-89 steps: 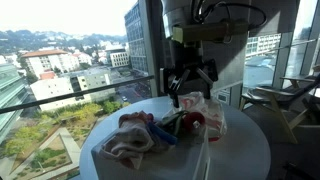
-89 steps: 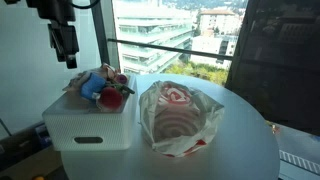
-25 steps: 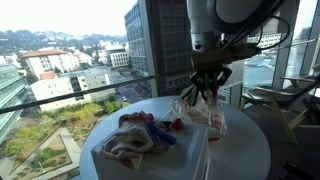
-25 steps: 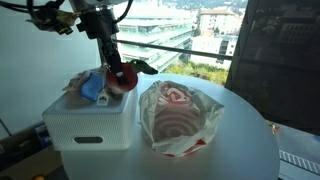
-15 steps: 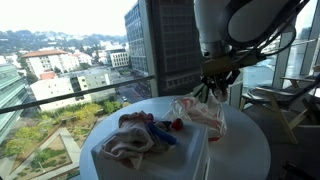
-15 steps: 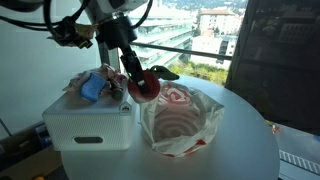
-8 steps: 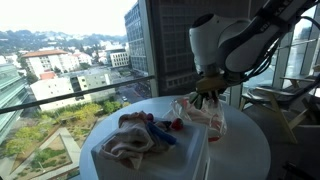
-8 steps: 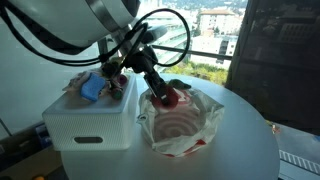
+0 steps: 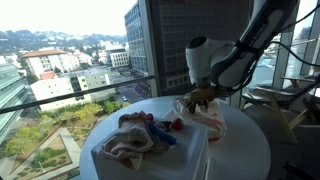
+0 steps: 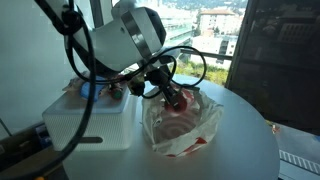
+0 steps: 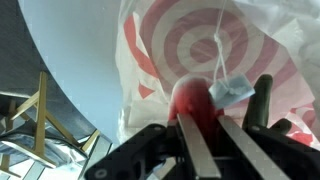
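Note:
My gripper [image 11: 200, 115] is shut on a round red soft thing [image 11: 192, 98] with a white tag [image 11: 228, 90] on it. Directly under it lies a white plastic bag with red rings [image 11: 190, 40], its mouth open on the round white table [image 11: 70, 60]. In both exterior views the gripper [image 10: 172, 97] [image 9: 200, 97] hangs low over the bag [image 10: 185, 135] [image 9: 207, 117], and the red thing [image 10: 179, 99] sits at the bag's opening. Whether it touches the bag I cannot tell.
A white bin [image 10: 85, 130] [image 9: 150, 160] stands beside the bag, holding a heap of cloth things [image 9: 135, 133]. A window railing [image 9: 90, 85] runs behind the table. Chairs [image 9: 285, 100] stand past one side and a dark pillar [image 10: 275, 60] past another.
The arm has carried the red thing from above the bin across to the bag and lowered it to the bag's mouth. The grip was open before and is now shut.

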Robot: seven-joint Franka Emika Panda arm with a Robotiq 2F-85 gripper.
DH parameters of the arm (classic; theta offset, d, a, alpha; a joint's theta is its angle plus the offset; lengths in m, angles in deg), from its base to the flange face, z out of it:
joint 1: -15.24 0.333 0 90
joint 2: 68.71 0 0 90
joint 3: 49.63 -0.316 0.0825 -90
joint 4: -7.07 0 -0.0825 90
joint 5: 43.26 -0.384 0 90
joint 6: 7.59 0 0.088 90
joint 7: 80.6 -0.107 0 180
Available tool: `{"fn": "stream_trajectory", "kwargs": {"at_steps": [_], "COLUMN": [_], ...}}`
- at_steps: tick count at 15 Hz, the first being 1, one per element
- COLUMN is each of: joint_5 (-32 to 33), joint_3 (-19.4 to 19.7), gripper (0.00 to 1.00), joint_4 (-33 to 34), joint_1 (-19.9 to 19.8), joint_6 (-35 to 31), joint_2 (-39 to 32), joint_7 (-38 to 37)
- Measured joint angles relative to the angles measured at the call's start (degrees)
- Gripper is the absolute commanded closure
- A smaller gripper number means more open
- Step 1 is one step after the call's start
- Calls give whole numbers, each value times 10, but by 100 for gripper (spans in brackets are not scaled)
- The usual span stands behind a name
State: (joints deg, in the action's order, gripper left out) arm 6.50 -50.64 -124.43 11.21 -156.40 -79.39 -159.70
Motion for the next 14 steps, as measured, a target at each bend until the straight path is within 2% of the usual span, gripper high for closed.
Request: {"fn": "stream_trajectory", "kwargs": {"at_steps": [1,4,9,14], "joint_5": [0,0,0,-72], "joint_3": [4,17,25,11], "gripper": [59,37,1,0], "joint_4": [8,19,18,-5], "joint_1": [6,26,58,78], "joint_6": [-10,-14,-7,50], "joint_2": [-11,-29,-19,41], "joint_7": [0,0,-7,9]}}
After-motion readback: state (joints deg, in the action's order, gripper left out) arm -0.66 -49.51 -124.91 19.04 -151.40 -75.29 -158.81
